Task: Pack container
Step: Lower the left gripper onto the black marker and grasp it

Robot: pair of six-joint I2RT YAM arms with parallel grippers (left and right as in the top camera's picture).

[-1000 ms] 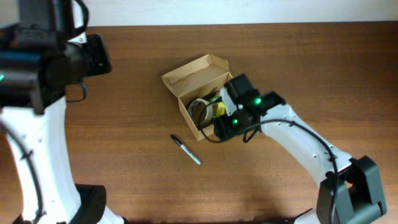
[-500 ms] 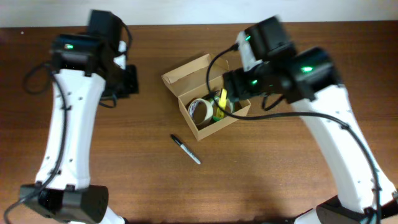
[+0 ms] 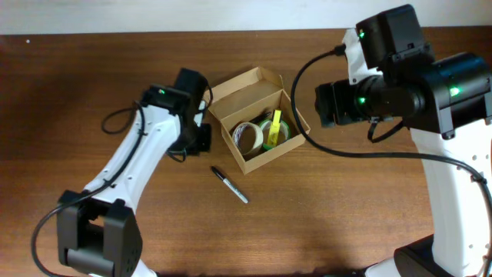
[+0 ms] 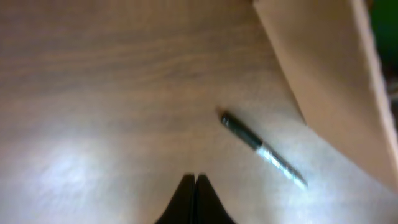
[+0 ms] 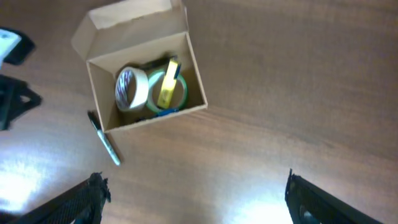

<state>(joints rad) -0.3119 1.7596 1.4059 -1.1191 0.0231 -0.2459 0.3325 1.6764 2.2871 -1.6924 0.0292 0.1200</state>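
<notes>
The tan cardboard container (image 3: 290, 145) stands open mid-table, its flap lid (image 3: 242, 85) back at the far side. It holds a white tape roll (image 3: 247, 135), a green tape roll (image 3: 278, 132) and a yellow item (image 3: 274, 127). A black and silver pen (image 3: 231, 185) lies on the table just in front of it. My left gripper (image 3: 198, 139) is shut and empty, low over the table left of the container; the pen (image 4: 262, 150) lies ahead of its tips (image 4: 194, 180). My right gripper (image 5: 196, 186) is open wide and empty, high above the table right of the container (image 5: 196, 109).
The wooden table (image 3: 346, 200) reaches to a pale wall at the back. My left arm (image 3: 127, 165) lies across the left side and my right arm (image 3: 453, 177) rises at the right. The container wall (image 4: 329, 81) stands right of the left gripper.
My left arm has swung in from the far left to beside the container. My right gripper has lifted out of the container and pulled back up to the right.
</notes>
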